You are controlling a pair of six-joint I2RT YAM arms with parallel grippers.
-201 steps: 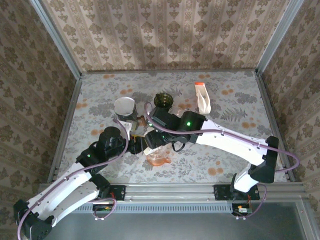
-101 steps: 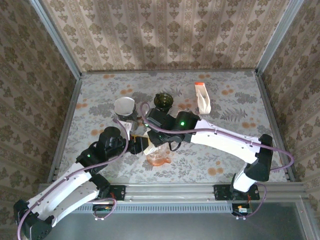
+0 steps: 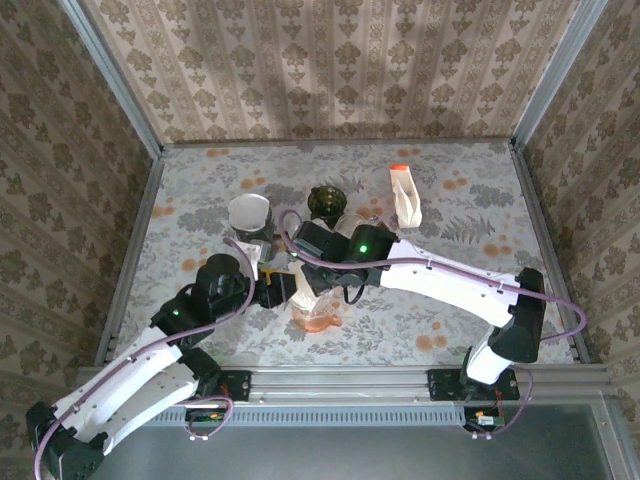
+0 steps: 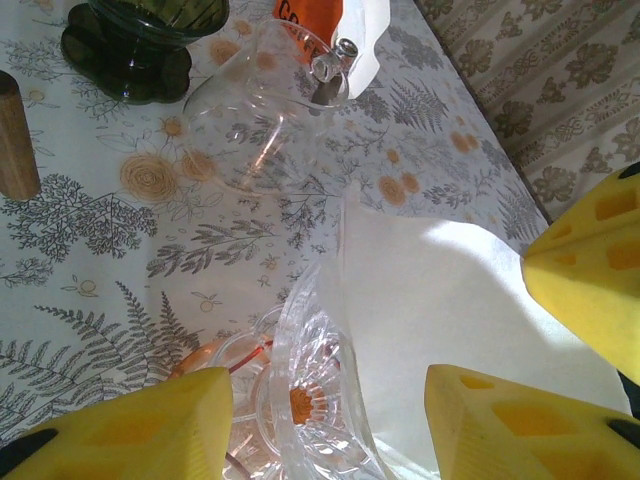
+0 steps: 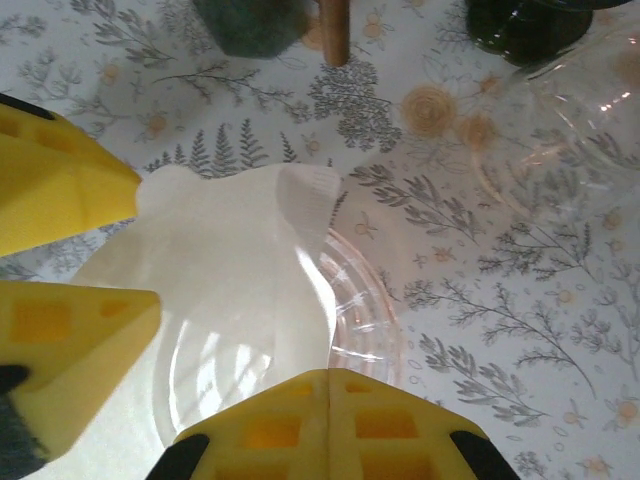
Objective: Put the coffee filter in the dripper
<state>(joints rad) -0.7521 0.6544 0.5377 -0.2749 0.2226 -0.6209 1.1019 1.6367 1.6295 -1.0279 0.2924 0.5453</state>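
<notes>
Tipping threatens: right pincer (image 5: pixel 330 425) pinches the white paper cone filter (image 5: pixel 230 270), partly inside the clear pink glass dripper (image 5: pixel 375 320) beneath it; left pincer (image 4: pixel 330 390) gapes half open, so sideways drag could topple it.

A table (image 3: pixel 480 200) is taking up the whole bottom of the cell. Its pale grey cloth (image 4: pixel 120 250) is showing printed ferns and small orange flowers. Walls (image 3: pixel 340 70) with beige wallpaper, in vertical stripes of damask ornaments, are standing around it at the back, at the left and at the right. Grey metal posts (image 3: pixel 115 85) are running along the corners, and a metal rail (image 3: pixel 340 382) is lying along the near edge. Bright light is falling on the cloth, and a soft shadow is lying on the back wall.
</notes>
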